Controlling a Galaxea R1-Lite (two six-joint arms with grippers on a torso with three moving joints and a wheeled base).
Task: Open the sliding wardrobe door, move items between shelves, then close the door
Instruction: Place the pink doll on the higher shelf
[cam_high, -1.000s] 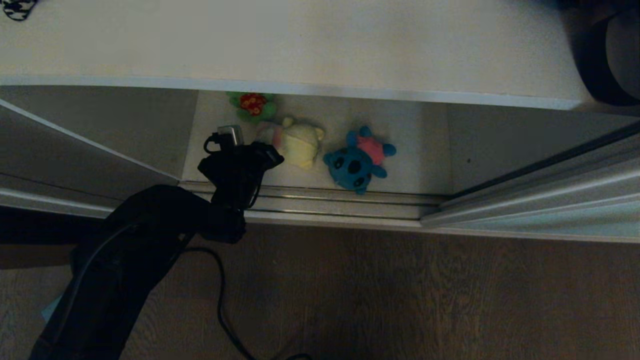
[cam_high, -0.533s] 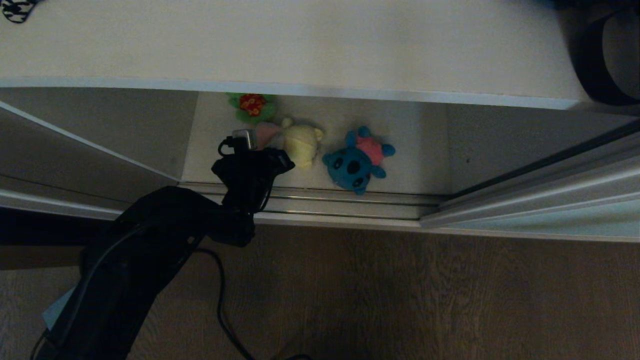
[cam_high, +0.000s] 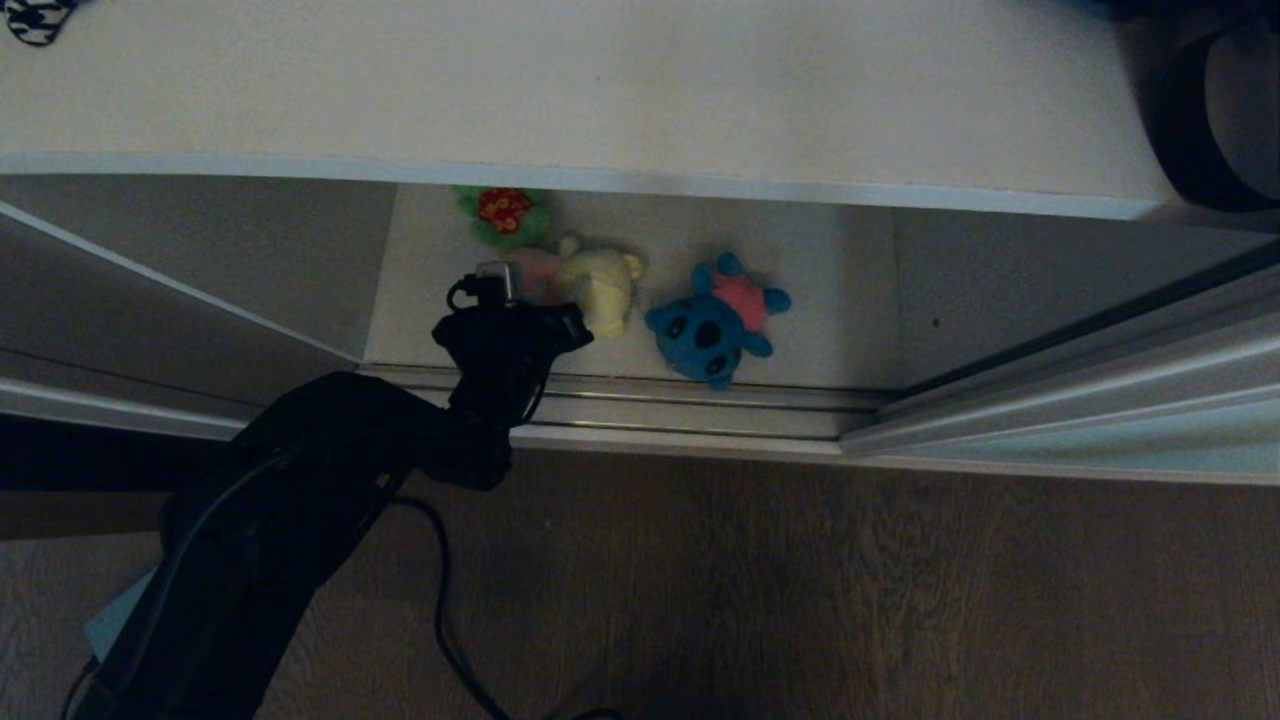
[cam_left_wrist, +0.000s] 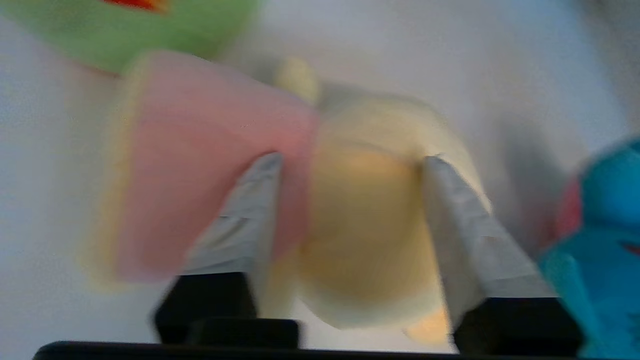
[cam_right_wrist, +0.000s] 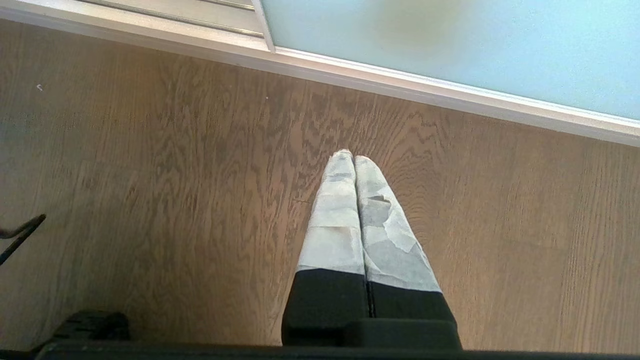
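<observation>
Left gripper (cam_left_wrist: 350, 165): fingers apart, straddling the pale yellow plush (cam_left_wrist: 370, 220) on the lower shelf (cam_high: 830, 300).
Blue plush (cam_high: 715, 320): at the yellow one's 3 o'clock.
Right gripper (cam_right_wrist: 354, 157): fingers together above the floor (cam_right_wrist: 150, 175).
Sliding door (cam_right_wrist: 450, 45): beside it.

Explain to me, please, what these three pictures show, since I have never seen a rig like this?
It is a two-armed robot on wheels in front of an open wardrobe. The wide picture comes from its head, looking down. The sliding wardrobe door is pushed to the right, and the lower shelf carries three plush toys: a green one with a red patch, a pale yellow one with a pink part and a blue one with a pink back.

The other two pictures come from cameras on the wrists. The left tool has its two fingers apart on either side of the yellow plush toy, not clamped on it. The right tool hangs shut over the wooden floor, beside the door.
</observation>
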